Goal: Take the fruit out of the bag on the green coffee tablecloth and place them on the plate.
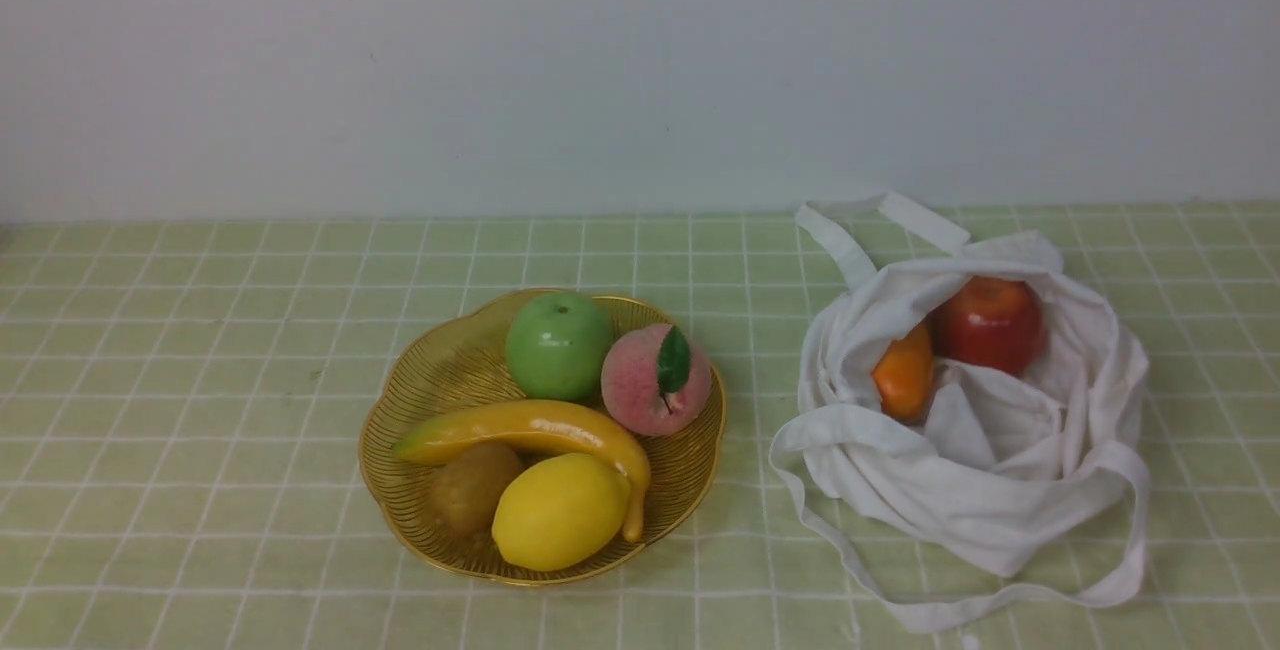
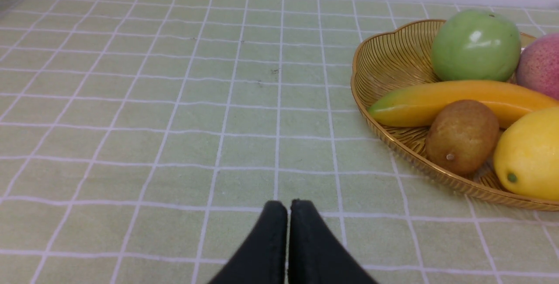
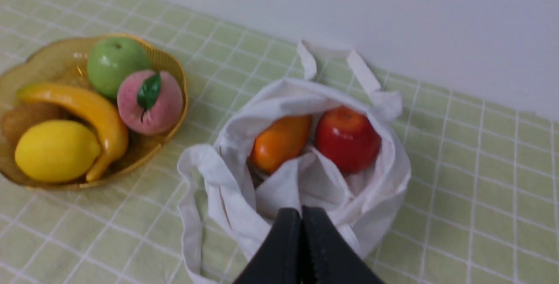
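In the front view we see the green checked tablecloth (image 1: 200,380) filling the lower part of the frame, with a plain pale wall (image 1: 640,60) above it. The golden ribbed plate (image 1: 440,370) sits left of centre. The white bag (image 1: 1000,490) lies slumped at the right, its mouth open upward and its straps trailing on the cloth towards the upper and lower edges of the frame. Plate and bag are near each other but apart.

Two of the task's fruits are inside the bag. The red apple (image 1: 990,323) is at the upper right of the opening, and the orange fruit (image 1: 905,373) lies just to its left, partly under a fold. The brown kiwi (image 1: 473,485) is on the plate, at its lower left, tucked under the banana (image 1: 530,428) and beside the lemon (image 1: 560,512). A green apple (image 1: 558,345) and a peach (image 1: 650,380) with a leaf fill the upper part of the plate.

Neither arm shows in the front view. The left gripper (image 2: 288,207) is clenched and holds nothing, over bare cloth and well away from the plate. The right gripper (image 3: 301,214) is likewise clenched and empty, its tips seen against the bag's white cloth.
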Controlling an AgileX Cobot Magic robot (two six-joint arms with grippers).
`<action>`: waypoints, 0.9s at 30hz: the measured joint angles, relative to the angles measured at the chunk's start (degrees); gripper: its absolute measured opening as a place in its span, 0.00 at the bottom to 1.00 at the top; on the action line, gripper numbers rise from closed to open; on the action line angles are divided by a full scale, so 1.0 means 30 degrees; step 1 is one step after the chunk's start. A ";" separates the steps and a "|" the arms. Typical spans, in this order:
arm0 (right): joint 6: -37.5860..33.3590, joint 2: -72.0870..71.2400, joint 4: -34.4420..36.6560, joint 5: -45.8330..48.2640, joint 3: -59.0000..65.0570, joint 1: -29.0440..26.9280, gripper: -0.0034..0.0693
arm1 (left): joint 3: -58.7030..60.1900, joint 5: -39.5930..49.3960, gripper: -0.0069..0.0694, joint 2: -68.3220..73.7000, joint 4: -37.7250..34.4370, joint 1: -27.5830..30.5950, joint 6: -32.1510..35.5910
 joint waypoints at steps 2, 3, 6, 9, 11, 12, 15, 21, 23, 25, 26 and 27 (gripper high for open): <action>0.0643 -0.1454 -0.0551 -0.4926 0.3682 0.0000 0.03 | 0.0000 0.0000 0.08 0.0000 0.0000 0.0000 0.0000; 0.0732 -0.1772 -0.0751 -0.7195 0.5137 0.0000 0.03 | 0.0000 0.0000 0.08 0.0000 0.0000 0.0000 0.0000; 0.0806 -0.1940 -0.1131 -1.0803 0.7135 0.0000 0.03 | 0.0000 0.0000 0.08 0.0000 0.0000 0.0000 0.0000; 0.0844 -0.1963 -0.1622 -1.3897 0.8423 0.0000 0.03 | 0.0000 0.0000 0.08 0.0000 0.0000 0.0000 0.0000; 0.0858 -0.1963 -0.1829 -1.5283 0.8748 0.0000 0.03 | 0.0000 0.0000 0.08 0.0000 0.0000 0.0000 0.0000; 0.0858 -0.1963 -0.1852 -1.5352 0.8772 0.0000 0.03 | 0.0000 0.0000 0.08 0.0000 0.0000 0.0000 0.0000; 0.0858 -0.1974 -0.1918 -1.5745 0.8803 0.0000 0.03 | 0.0000 0.0000 0.08 0.0000 0.0000 0.0000 0.0000; 0.0858 -0.1985 -0.1917 -1.5762 0.8803 0.0000 0.03 | 0.0000 0.0000 0.08 0.0000 0.0000 0.0000 0.0000; 0.0858 -0.1985 -0.1917 -1.5762 0.8803 0.0000 0.03 | 0.0000 0.0000 0.08 0.0000 0.0000 0.0000 0.0000; 0.0858 -0.1985 -0.1917 -1.5765 0.8803 0.0000 0.03 | 0.0000 0.0000 0.08 0.0000 0.0000 0.0000 0.0000; 0.0858 -0.1985 -0.1917 -1.5765 0.8803 0.0000 0.03 | 0.0000 0.0000 0.08 0.0000 0.0000 0.0000 0.0000; 0.0858 -0.1985 -0.1917 -1.5765 0.8803 0.0000 0.03 | 0.0000 0.0000 0.08 0.0000 0.0000 0.0000 0.0000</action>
